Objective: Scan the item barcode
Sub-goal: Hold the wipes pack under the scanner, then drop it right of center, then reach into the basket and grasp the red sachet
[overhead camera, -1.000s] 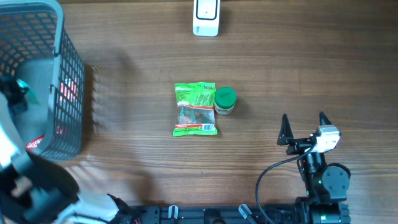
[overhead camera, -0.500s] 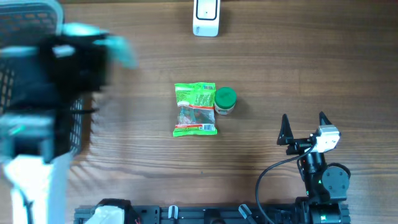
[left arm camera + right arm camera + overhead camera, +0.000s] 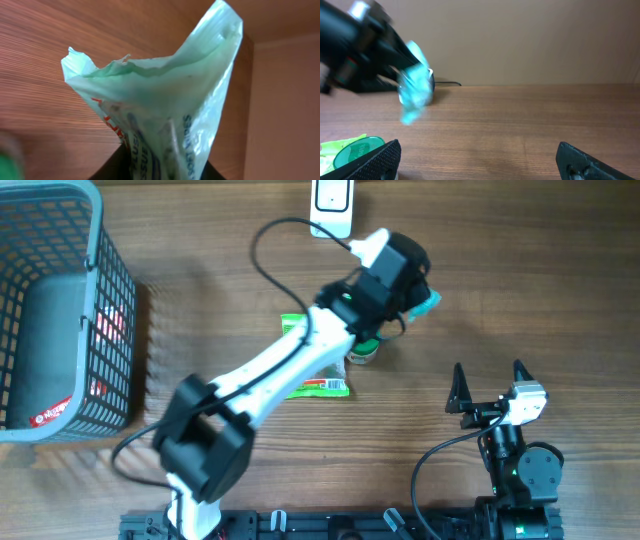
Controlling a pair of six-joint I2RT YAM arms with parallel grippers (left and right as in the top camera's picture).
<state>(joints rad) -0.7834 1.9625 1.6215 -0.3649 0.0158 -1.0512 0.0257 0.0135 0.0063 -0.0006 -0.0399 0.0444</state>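
Note:
A pale teal tissue packet (image 3: 160, 95) with blue print fills the left wrist view, and my left gripper (image 3: 162, 172) is shut on its lower end. From overhead, the left arm reaches diagonally across the table, holding the packet (image 3: 428, 302) above the wood right of the white scanner (image 3: 331, 208). In the right wrist view the packet (image 3: 415, 90) hangs blurred at the upper left. My right gripper (image 3: 489, 385) stands open near the front right with nothing between its fingers (image 3: 380, 160).
A grey mesh basket (image 3: 112, 290) stands at the left with a dark, red-labelled item (image 3: 48, 340) inside. A green snack bag (image 3: 322, 387) and a green-lidded jar (image 3: 362, 352) lie mid-table, partly under the left arm.
My left arm has swung out of the basket and across to the right, carrying the teal packet to a spot near the scanner. The right arm has not moved.

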